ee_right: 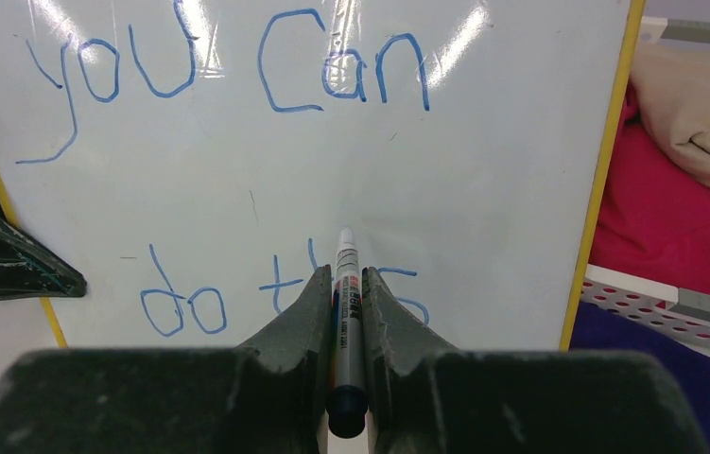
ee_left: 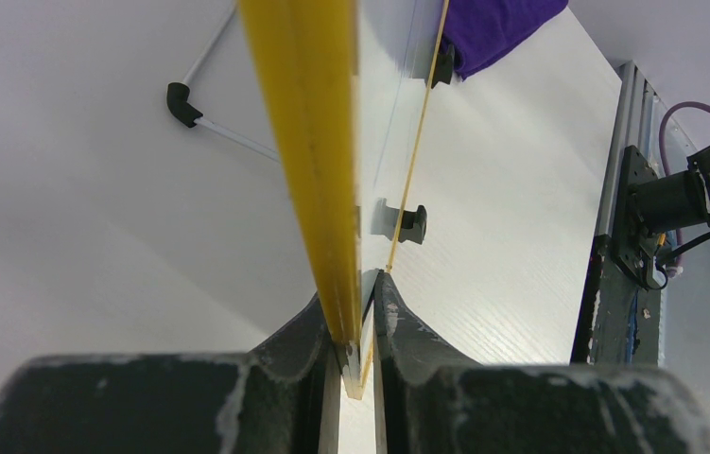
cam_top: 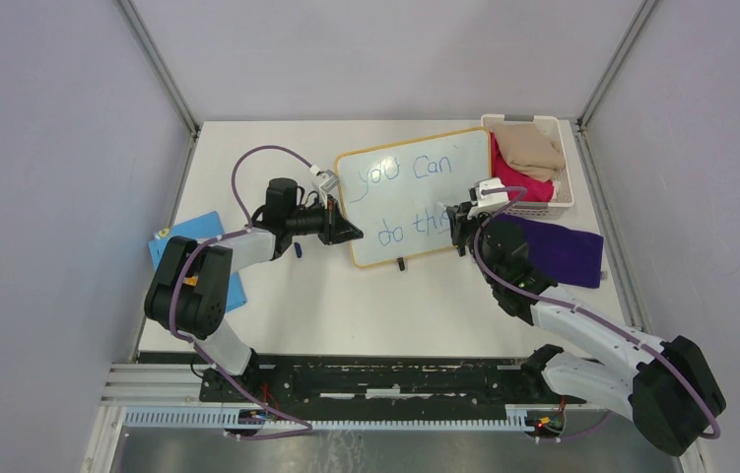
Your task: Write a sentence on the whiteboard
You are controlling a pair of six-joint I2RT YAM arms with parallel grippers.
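The whiteboard [cam_top: 415, 202] stands tilted at the table's back middle on small black feet [cam_top: 401, 264]. Its yellow frame [ee_left: 308, 142] is pinched at the left edge by my left gripper [ee_left: 355, 312], which shows in the top view as the left gripper [cam_top: 349, 234]. The sentence [ee_right: 237, 71] reads "you Can" above "do th s" in blue, also legible as the sentence [cam_top: 432, 168]. My right gripper [ee_right: 346, 284] is shut on a grey marker [ee_right: 347, 303]. The marker's white tip sits at the board between "th" and "s". The right gripper [cam_top: 461, 227] is at the board's lower right.
A white basket [cam_top: 568, 202] at the back right holds beige and pink cloths. A purple cloth [cam_top: 563, 251] lies beside the right arm. A blue cloth [cam_top: 193, 236] lies at the table's left edge. A small dark blue cap [cam_top: 299, 251] lies near the left gripper.
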